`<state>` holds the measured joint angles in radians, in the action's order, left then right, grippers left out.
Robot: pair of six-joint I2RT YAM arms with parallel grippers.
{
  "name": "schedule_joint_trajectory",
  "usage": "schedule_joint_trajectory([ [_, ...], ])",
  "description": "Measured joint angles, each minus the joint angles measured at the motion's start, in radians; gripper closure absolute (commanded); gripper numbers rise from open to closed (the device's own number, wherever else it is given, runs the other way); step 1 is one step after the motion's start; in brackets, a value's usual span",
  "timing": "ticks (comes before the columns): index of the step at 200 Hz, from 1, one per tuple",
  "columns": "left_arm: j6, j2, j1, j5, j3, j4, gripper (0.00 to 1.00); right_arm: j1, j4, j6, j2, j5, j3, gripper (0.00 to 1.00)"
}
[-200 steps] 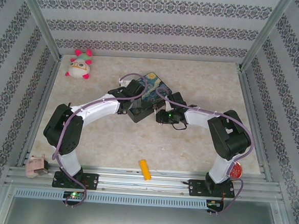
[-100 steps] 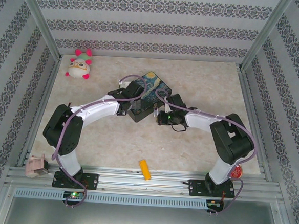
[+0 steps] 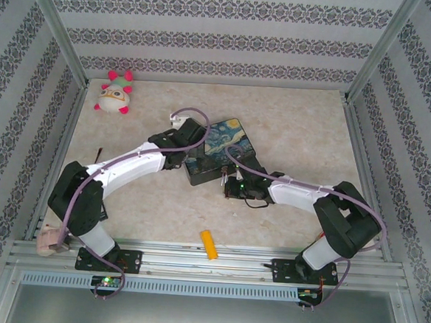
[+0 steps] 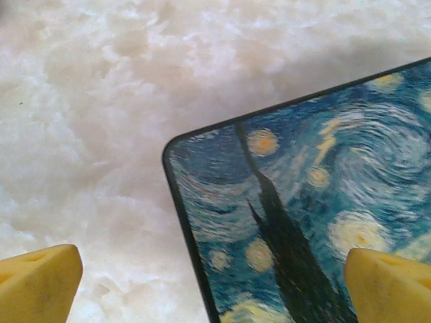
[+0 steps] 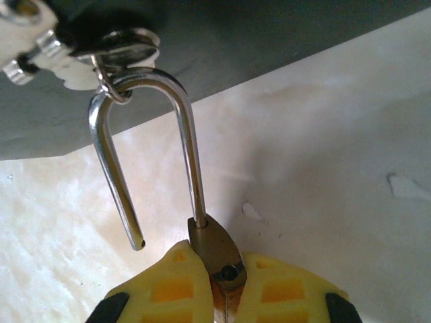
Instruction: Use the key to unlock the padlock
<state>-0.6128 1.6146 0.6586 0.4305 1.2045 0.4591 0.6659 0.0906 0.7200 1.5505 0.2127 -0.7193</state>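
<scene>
**Overhead view.** The painted box (image 3: 224, 141) sits at the centre of the marble-patterned table (image 3: 307, 123), turned corner-on. The left arm reaches in from the lower left and holds the left gripper (image 3: 193, 138) over the box's left corner. The right arm reaches in from the lower right, with the right gripper (image 3: 227, 181) at the box's lower edge. A plush toy (image 3: 115, 94) lies in the upper left of the table. A yellow-orange block (image 3: 208, 244) lies at bottom centre, well apart from both grippers.

**Left wrist view.** The two yellow fingertips (image 4: 40, 282) sit in the bottom corners of the frame, spread wide with nothing between them. Below them is a rounded corner of the box lid, swirled in blue and yellow, with bare table to its left and above it.

**Right wrist view.** The yellow fingers (image 5: 168, 289) are pressed together on the padlock (image 5: 212, 239), pinching its brass-coloured body at bottom centre. The silver shackle (image 5: 192, 155) rises from the body toward the upper left. Its long leg is seated in the body. Its short leg ends in the air to the left of the body, clear of it, so the lock stands open. The bend of the shackle passes through the silver clasp (image 5: 128, 47) on the box's dark side wall, which crosses the top of the frame. Whether the padlock touches the table cannot be told.
</scene>
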Motion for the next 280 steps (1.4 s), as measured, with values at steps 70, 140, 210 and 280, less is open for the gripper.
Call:
schedule_joint_trajectory([
  [70,-0.146,0.011,0.108,0.052,-0.039,0.089,0.01,0.000,0.003,0.106,-0.036,-0.002,0.015,1.00],
  [140,-0.235,-0.027,0.113,0.045,-0.174,0.003,0.01,-0.003,-0.016,0.166,-0.064,0.017,0.034,1.00],
  [210,-0.260,-0.040,0.113,0.045,-0.201,-0.029,0.01,-0.022,-0.102,0.226,-0.065,0.058,0.077,1.00],
  [280,-0.260,-0.074,0.113,0.053,-0.237,-0.035,0.01,-0.029,-0.137,0.270,-0.078,0.071,0.088,1.00],
])
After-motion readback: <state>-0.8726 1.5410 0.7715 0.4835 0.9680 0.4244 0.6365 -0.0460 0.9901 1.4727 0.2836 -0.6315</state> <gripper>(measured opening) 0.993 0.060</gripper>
